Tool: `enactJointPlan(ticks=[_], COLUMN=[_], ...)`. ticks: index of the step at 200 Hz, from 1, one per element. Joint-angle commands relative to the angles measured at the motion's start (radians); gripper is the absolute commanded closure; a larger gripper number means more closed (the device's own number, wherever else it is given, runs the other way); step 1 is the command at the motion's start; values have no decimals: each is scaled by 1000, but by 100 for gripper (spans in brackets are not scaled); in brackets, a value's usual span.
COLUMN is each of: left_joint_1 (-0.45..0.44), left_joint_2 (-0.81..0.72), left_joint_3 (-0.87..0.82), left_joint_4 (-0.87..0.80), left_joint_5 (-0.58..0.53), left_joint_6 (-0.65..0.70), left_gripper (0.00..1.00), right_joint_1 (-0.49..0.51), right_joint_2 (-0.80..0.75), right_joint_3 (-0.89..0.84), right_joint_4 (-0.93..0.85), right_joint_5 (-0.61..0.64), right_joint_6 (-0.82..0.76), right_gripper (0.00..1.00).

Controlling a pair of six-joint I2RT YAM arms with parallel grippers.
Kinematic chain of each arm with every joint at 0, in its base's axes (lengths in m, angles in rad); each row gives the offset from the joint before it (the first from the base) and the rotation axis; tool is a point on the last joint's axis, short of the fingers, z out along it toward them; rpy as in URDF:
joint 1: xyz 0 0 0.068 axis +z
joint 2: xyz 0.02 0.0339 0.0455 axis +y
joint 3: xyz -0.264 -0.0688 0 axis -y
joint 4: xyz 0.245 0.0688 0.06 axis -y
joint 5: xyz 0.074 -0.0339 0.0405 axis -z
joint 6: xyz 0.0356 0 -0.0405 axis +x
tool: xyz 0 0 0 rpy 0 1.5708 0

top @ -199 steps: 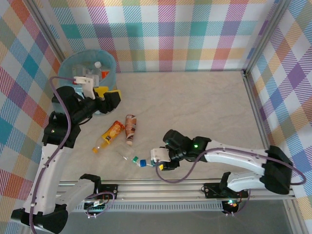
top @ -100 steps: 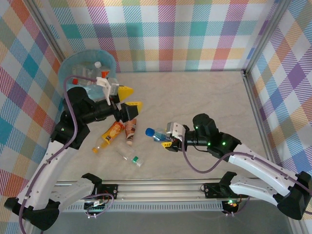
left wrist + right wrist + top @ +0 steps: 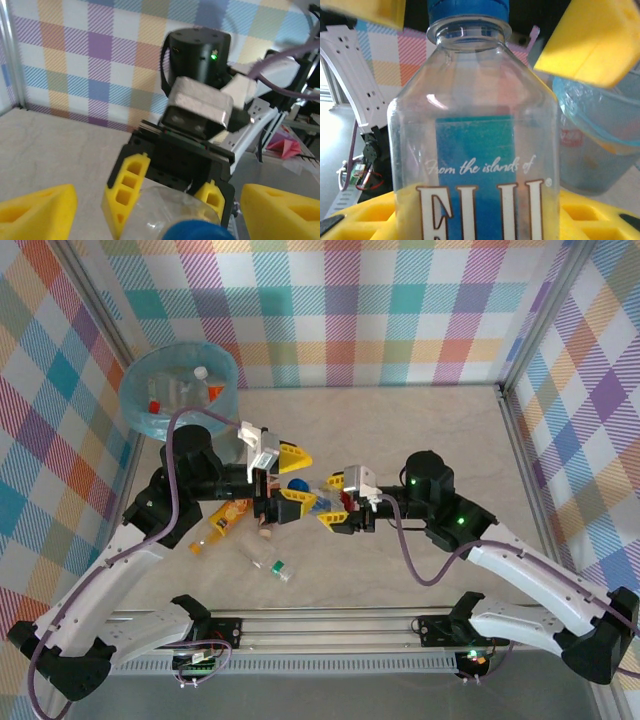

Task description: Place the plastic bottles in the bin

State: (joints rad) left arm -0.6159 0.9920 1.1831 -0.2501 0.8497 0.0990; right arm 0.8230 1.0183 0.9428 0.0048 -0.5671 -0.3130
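Marbled tabletop (image 3: 430,430) lies beneath a mid-air handover: the right gripper (image 3: 336,512) clamps the blue-capped bottle (image 3: 472,150), the left gripper (image 3: 297,480) gapes wide around its cap. Left should close squarely on the neck (before right releases), then swing to the bin (image 3: 128,398), far left.

Bright even light w/ soft shadows in top view; wrist cams blurry up close, slight glare on bottle (image 3: 472,150) shoulder.

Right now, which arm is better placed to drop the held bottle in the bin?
Left. The left gripper, open, flanks the bottle at its cap; the bin is on its side; the right gripper holds it farther away.
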Motion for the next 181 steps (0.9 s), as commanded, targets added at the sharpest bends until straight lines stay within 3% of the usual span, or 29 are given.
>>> enactJointPlan(ticks=[1, 46, 82, 105, 181], left_joint_1=[-19, -27, -31, -32, -35], left_joint_2=[-13, -13, -18, -17, -21], left_joint_3=[35, 40, 42, 43, 36], left_joint_4=[-19, -19, -20, -18, -8], left_joint_5=[42, 34, 33, 30, 10], left_joint_6=[62, 70, 70, 70, 69], left_gripper=[20, 29, 48, 53, 97], right_joint_1=[-8, -8, -8, -9, -10], right_joint_2=[14, 34, 36, 37, 32], right_joint_3=[31, 36, 35, 35, 25], right_joint_4=[71, 78, 73, 78, 90], right_joint_5=[-71, -86, -92, -94, -79], right_joint_6=[32, 41, 40, 41, 51], right_gripper=[47, 46, 45, 45, 44])
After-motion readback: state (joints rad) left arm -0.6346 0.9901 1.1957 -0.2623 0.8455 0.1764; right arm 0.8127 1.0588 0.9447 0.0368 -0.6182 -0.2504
